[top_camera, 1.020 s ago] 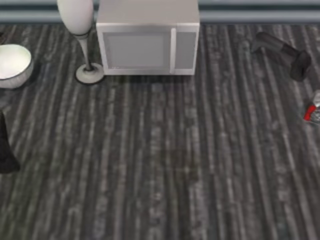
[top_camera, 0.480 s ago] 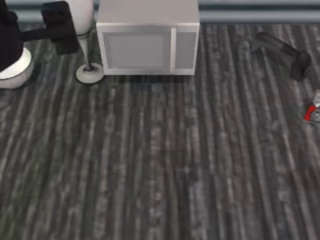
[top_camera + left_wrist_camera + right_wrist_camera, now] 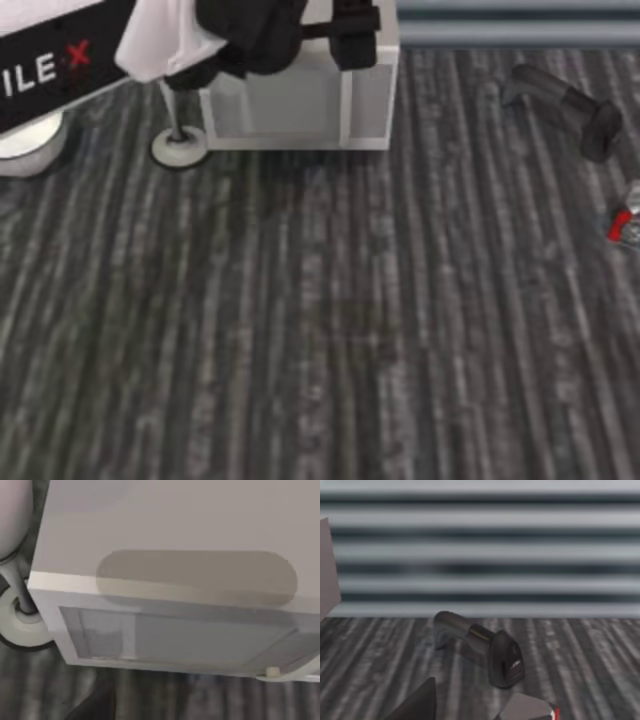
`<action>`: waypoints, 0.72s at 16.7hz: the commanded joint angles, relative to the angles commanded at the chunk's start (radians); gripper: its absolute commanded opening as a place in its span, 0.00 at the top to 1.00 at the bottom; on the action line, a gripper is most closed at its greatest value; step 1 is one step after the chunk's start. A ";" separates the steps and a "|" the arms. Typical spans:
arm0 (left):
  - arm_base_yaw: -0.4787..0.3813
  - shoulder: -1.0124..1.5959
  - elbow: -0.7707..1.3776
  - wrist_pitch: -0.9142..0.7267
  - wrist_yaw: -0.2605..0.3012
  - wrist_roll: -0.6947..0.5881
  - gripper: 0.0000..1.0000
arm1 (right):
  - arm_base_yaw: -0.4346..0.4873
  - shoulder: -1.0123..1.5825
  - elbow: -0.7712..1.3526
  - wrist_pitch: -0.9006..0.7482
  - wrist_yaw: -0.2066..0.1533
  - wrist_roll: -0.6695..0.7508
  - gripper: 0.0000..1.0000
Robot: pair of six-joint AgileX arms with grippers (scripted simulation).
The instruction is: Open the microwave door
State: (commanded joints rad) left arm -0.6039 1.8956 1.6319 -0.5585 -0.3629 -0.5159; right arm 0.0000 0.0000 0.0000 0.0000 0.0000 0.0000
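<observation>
left gripper is held above the microwave; finger state cannot be told; microwave door should be caught at its free edge.

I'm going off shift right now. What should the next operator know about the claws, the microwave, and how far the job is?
Left claw: above the microwave, over its top front edge near the control strip; fingers not readable.
Right claw: not in view, idle.
Microwave sits at the table's back, left of centre; door looks shut in the left wrist view.
Done: the approach only.
Left: grip the door's free edge, swing it open on its left hinge.
</observation>
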 joint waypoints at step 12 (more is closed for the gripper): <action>-0.083 0.268 0.216 -0.098 -0.053 -0.064 0.00 | 0.000 0.000 0.000 0.000 0.000 0.000 0.00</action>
State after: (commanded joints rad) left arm -0.6866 2.1640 1.8484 -0.6564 -0.4155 -0.5803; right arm 0.0000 0.0000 0.0000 0.0000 0.0000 0.0000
